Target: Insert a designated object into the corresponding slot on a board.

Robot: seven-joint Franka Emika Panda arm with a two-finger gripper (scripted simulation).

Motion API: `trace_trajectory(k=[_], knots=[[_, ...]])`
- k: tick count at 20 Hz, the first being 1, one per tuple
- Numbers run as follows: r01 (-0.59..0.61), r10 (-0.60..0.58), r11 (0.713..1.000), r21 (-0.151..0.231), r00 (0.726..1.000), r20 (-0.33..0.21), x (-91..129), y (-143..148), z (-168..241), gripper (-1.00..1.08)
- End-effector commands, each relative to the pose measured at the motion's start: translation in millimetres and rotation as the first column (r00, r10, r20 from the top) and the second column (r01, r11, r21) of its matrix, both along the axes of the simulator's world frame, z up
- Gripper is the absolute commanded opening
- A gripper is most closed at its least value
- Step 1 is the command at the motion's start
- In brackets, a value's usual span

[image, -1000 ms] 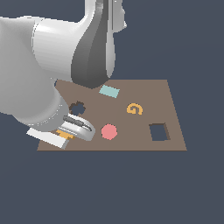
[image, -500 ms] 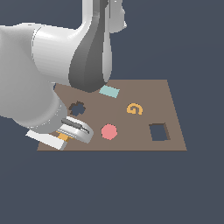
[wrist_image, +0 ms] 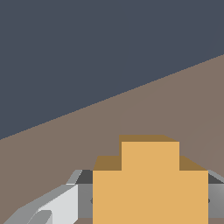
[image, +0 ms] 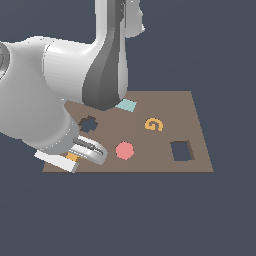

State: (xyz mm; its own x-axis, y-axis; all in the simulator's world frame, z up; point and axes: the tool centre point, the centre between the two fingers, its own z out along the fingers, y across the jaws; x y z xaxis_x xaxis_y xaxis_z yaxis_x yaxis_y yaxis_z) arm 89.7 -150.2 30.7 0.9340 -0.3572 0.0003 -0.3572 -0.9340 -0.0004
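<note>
We have the cross (wrist_image: 150, 183) between our fingers (wrist_image: 65, 205): in the wrist view the orange block fills the space between the two pads, which sit against its sides, so we judge the gripper (image: 75, 156) clenched on it. In the exterior view only a sliver of orange shows under the hand, low over the board's (image: 165, 107) near corner on that view's left. Whether the cross rests on the board or hangs just above it, we cannot tell.

The slot (image: 88, 123) lies near, a little further in on the board, and part of it may be hidden behind our arm. The pink piece (image: 124, 150) sits just beside the hand; the G piece (image: 153, 124), the teal tile (image: 126, 105) and the square cut-out (image: 181, 151) stand further off.

What worries us from here:
- If the cross is turned against the slot's notched outline, its arms would catch on the edges and it would sit on top, not in.
- A low carry could drag the cross across the board and twist it in the fingers.
- A wide swing could knock the pink piece.
- Letting go before the cross is seated would leave it tilted on the rim.
</note>
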Motion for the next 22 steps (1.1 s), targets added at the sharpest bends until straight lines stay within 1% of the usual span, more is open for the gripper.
trace_trajectory(k=[1,14,22], knots=[[0.0,0.0,1.0,0.0,1.0,0.0,0,0,-1,-1.0],[0.0,0.0,1.0,0.0,1.0,-0.001,-1,0,2,-1.0],[0.0,0.0,1.0,0.0,1.0,-0.001,-14,2,3,-1.0]])
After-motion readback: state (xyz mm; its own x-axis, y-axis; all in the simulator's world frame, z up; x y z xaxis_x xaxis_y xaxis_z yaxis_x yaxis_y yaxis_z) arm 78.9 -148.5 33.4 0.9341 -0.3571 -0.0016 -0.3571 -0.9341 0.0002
